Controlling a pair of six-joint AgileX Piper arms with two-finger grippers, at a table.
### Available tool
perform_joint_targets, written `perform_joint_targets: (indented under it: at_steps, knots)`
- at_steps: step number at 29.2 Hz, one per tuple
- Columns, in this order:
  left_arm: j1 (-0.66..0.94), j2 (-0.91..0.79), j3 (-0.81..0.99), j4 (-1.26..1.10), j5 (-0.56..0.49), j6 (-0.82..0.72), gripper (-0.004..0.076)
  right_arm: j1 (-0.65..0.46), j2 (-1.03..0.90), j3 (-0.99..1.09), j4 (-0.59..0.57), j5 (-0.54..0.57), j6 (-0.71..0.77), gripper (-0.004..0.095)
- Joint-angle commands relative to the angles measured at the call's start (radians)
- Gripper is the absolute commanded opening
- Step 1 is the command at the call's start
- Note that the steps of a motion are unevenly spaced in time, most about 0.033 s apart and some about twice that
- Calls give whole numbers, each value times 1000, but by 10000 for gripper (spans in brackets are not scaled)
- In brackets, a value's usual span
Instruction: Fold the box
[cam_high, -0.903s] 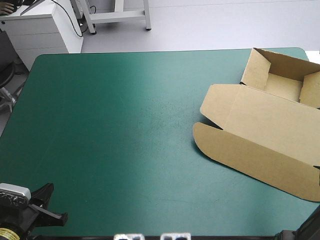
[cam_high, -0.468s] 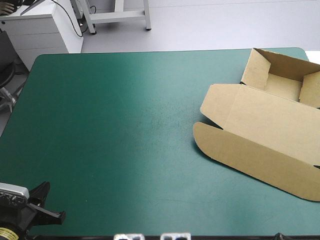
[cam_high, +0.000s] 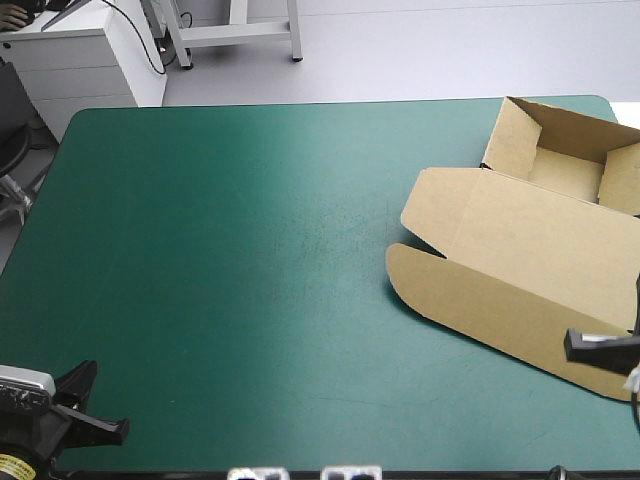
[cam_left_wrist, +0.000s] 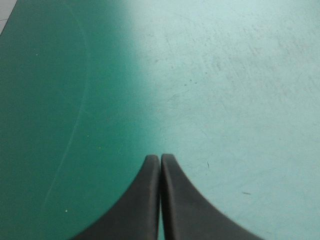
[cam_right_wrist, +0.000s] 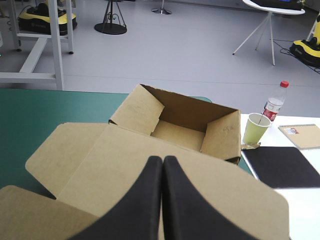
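Right gripper (cam_high: 585, 347) now in over lid (cam_high: 530, 235) of box (cam_high: 565, 172), fingers clenched, empty; left gripper (cam_left_wrist: 160, 159) likewise, near-left corner. Box sits far right, tray open. I judge board light, stiff; take front flap (cam_high: 470, 305) edge.

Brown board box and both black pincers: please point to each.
Brown board box (cam_high: 530, 240), high view, flat lid panel.
Black left pincer (cam_left_wrist: 160, 157), left wrist view, where shut fingertips meet.
Black right pincer (cam_right_wrist: 162, 159), right wrist view, where shut fingertips meet.
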Motion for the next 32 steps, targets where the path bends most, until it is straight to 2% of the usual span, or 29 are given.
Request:
perform_joint_targets:
  at_steps: [1,7,11,15,20,26,32]
  knots:
    - [-2,17,-25,10,-91,-50,-8,48,-116,198,0,-170,22,-14]
    - [-2,17,-25,10,-96,-66,-8,236,-170,382,-10,-188,-2,-14]
    - [-2,17,-14,7,-97,-66,-8,378,-170,441,-52,-222,-4,-14]
    - [-2,17,32,-37,-115,-66,-8,472,-172,477,-101,-222,0,-14]
    - [-2,17,64,-65,-175,-66,-8,491,-172,550,-66,-230,24,-14]
    - [-2,17,64,-75,-175,-66,-8,491,-172,669,-13,-334,20,-14]
    - [-2,17,64,-75,-175,-66,-8,491,-172,676,-13,-346,20,-14]
